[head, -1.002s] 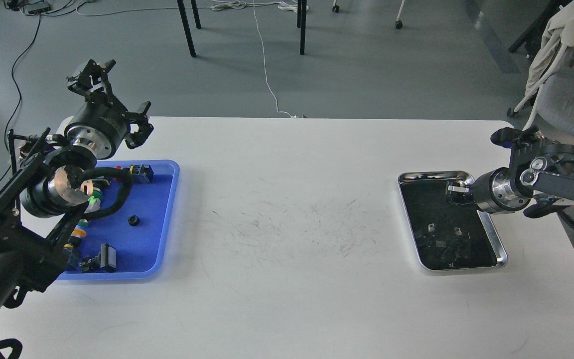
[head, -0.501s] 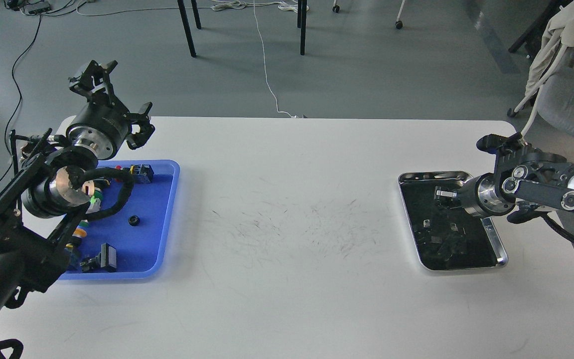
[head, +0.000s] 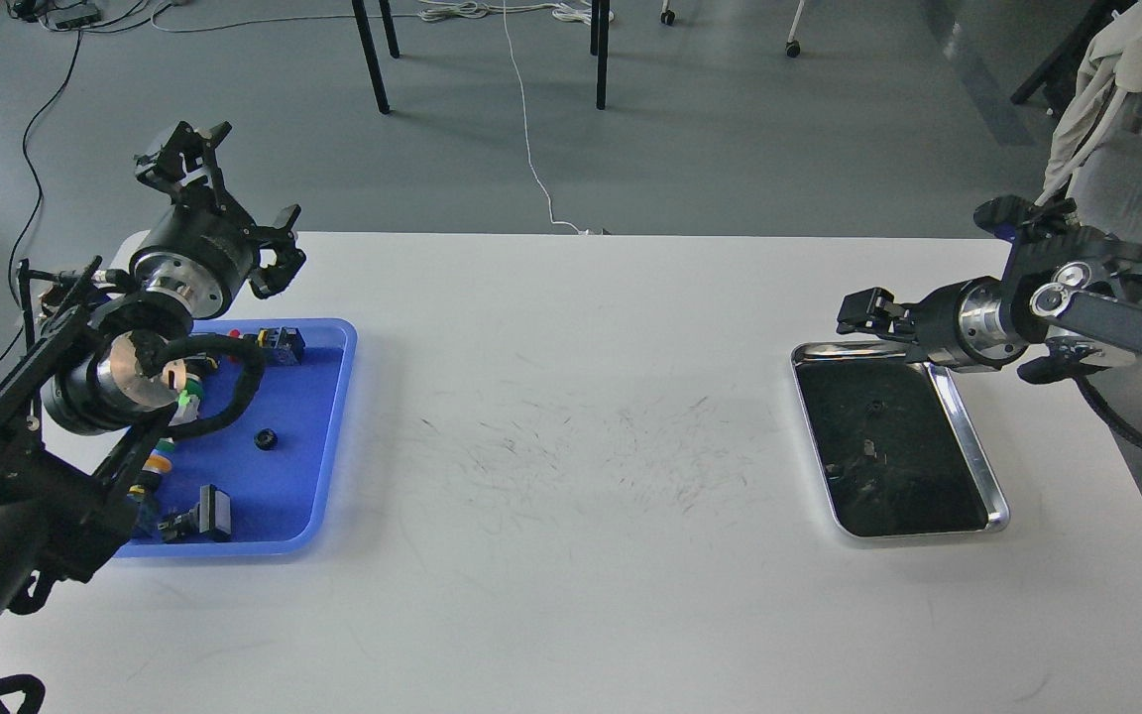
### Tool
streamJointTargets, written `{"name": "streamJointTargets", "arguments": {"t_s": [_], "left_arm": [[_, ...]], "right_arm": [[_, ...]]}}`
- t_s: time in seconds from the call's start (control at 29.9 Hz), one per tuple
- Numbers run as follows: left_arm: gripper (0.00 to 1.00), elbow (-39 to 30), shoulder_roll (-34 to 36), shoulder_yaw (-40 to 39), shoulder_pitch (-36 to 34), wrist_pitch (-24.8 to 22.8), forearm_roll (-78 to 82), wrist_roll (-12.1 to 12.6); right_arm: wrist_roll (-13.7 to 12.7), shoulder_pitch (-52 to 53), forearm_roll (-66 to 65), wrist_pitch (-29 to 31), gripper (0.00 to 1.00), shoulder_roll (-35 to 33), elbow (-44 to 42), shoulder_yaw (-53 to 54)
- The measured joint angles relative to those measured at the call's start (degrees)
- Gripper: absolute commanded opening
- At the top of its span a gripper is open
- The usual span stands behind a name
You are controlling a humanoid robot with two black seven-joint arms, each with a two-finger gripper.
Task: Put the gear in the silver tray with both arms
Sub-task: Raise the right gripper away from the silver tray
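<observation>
The silver tray [head: 975,448] lies at the right of the white table, and its dark bottom is empty, with only reflections on it. A small black gear-like ring [head: 265,437] lies in the blue tray [head: 333,436] at the left. My right gripper [head: 860,310] hovers over the silver tray's far rim, pointing left; its fingers are dark and I cannot tell them apart. My left gripper [head: 232,201] is raised above the blue tray's far left corner, with its claws spread wide and empty.
The blue tray also holds black connectors [head: 204,516] and coloured caps [head: 157,464], partly hidden by my left arm and its cable. The table's middle [head: 571,446] shows only scratch marks. A chair [head: 1126,169] stands beyond the right edge.
My right gripper has risen out of the silver tray and moved toward its far rim. The reflections in the tray bottom have shrunk. The left arm has barely moved.
</observation>
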Motion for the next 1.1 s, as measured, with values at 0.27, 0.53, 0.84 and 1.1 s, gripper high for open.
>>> {"name": "streamJointTargets", "arguments": {"t_s": [0.27,0.53,0.84,1.1], "left_arm": [[0.98,0.07,1.72,-0.01,0.0,-0.17,1.02,1.01],[0.98,-0.72,10.52,0.84,5.76,-4.9,1.24,0.92],[0.98,-4.5,20.92,2.63,15.64,-13.13,12.71,0.55],[0.98,-4.61,21.89,8.37,17.03,-13.78,40.98,-0.16]], "right_arm": [[0.1,-1.04,9.77,-0.66,0.95,0.18,-2.62,21.26],[4.57,-13.22,29.35,-2.68,0.96,0.23,-2.71,45.16],[5.21,-36.77,41.3,6.2,0.96,0.57,-2.01,67.2],[6.26,-48.95,43.19,9.46,0.97,3.13,-0.32,71.41]]}}
